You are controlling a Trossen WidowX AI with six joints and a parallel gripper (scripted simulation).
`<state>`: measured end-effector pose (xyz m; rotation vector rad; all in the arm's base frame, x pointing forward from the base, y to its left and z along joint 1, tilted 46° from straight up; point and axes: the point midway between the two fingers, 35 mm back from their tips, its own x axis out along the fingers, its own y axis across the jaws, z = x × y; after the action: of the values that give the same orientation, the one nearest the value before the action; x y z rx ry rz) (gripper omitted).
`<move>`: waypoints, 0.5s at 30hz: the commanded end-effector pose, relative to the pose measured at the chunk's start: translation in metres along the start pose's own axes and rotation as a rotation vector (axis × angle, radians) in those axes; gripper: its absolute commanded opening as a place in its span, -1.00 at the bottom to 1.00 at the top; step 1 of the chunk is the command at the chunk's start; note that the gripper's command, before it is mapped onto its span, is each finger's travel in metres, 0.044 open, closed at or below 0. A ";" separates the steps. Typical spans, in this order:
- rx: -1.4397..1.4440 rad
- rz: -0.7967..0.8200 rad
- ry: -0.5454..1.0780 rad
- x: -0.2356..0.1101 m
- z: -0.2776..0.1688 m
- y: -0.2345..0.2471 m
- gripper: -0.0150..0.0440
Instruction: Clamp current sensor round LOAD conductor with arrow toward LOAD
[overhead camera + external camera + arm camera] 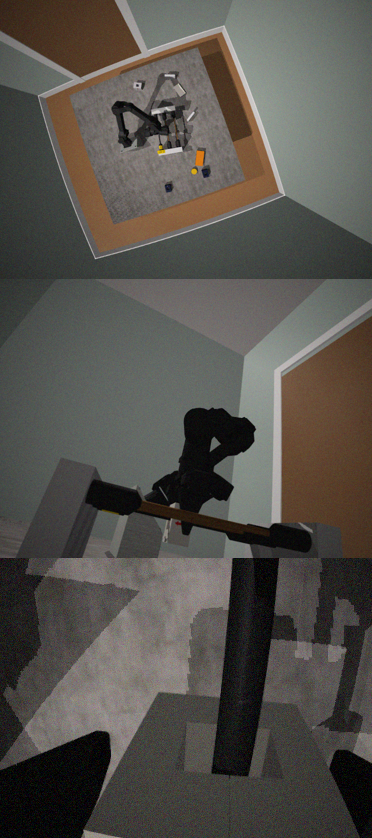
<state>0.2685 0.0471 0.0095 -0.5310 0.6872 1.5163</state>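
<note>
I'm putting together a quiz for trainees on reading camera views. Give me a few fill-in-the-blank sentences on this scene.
1. The end effector stands ___, holding nothing.
2. In the wrist view, the dark conductor runs ___ the grey sensor.
3. In the exterior view, the arrow on the sensor is coloured ___.
4. In the top view, the block beside the yellow round piece is coloured ___.
Missing words: open; through; red; orange.
</note>
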 end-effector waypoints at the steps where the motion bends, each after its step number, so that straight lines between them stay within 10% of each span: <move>1: 0.000 0.001 0.000 0.000 0.000 0.000 0.47; 7: 0.000 0.001 0.000 0.000 0.000 0.000 -0.07; 15: 0.000 0.001 0.000 0.000 0.000 0.000 -0.28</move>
<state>0.2684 0.0472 0.0095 -0.5308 0.6873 1.5165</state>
